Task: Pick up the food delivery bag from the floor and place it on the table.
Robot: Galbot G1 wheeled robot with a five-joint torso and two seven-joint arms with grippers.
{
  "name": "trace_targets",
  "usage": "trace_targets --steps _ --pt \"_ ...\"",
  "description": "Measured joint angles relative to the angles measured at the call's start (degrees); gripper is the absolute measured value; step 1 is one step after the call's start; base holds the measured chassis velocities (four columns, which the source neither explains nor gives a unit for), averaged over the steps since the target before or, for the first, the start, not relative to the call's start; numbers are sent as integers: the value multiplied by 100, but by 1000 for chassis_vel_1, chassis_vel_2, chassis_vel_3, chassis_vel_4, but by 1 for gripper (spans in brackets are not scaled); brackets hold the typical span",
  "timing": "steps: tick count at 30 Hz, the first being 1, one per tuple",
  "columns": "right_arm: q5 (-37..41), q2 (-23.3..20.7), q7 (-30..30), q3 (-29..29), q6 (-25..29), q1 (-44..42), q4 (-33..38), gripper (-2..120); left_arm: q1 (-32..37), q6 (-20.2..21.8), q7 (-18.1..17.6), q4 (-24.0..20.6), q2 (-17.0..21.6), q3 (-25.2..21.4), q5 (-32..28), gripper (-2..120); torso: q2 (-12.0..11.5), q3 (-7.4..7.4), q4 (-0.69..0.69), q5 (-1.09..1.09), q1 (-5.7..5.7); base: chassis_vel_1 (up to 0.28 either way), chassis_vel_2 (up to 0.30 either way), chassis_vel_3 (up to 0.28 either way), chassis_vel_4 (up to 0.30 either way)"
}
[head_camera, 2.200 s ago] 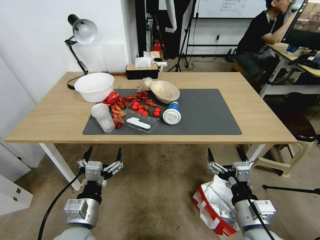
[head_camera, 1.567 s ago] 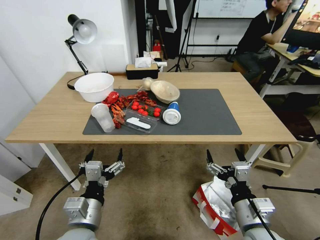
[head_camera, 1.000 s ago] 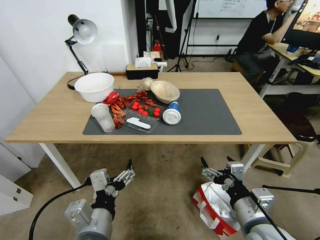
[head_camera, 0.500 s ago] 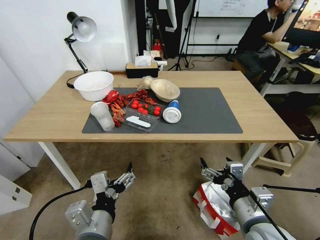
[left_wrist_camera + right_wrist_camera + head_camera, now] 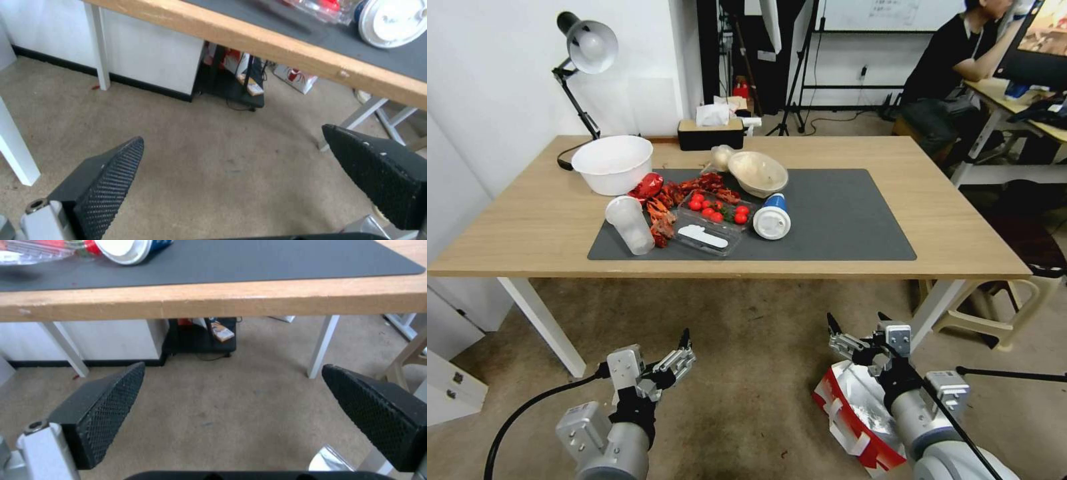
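Note:
The food delivery bag [image 5: 854,415] lies tipped on the floor [image 5: 747,373] at the lower right, red side up and silver foil lining showing at its mouth. My right gripper [image 5: 857,321] hovers open just above that mouth, in front of the table's near edge. A corner of the foil [image 5: 327,460] shows beside one finger in the right wrist view, where the gripper [image 5: 231,390] holds nothing. My left gripper [image 5: 660,350] hangs open over bare floor at the lower left, also empty [image 5: 231,160]. The table [image 5: 527,233] carries a dark grey mat [image 5: 847,220].
A white bowl [image 5: 612,163], crayfish [image 5: 660,200], a tomato tray [image 5: 715,217] and cups [image 5: 772,220] crowd the mat's left half. White table legs [image 5: 540,327] flank the floor space. A stool [image 5: 994,307] and a tripod leg [image 5: 1014,375] stand to the right.
Both arms dropped lower and turned inward, the right gripper coming down close to the bag's mouth. The camera has since tilted a little; the bag lies where it was.

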Motion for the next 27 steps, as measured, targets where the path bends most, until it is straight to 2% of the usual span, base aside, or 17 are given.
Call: trace_targets --steps 27 --pt "-18 37 64 -16 8 -10 -13 100 -57 106 16 6 15 -33 33 100 -731 -424 0 0 -308 0 0 0 0"
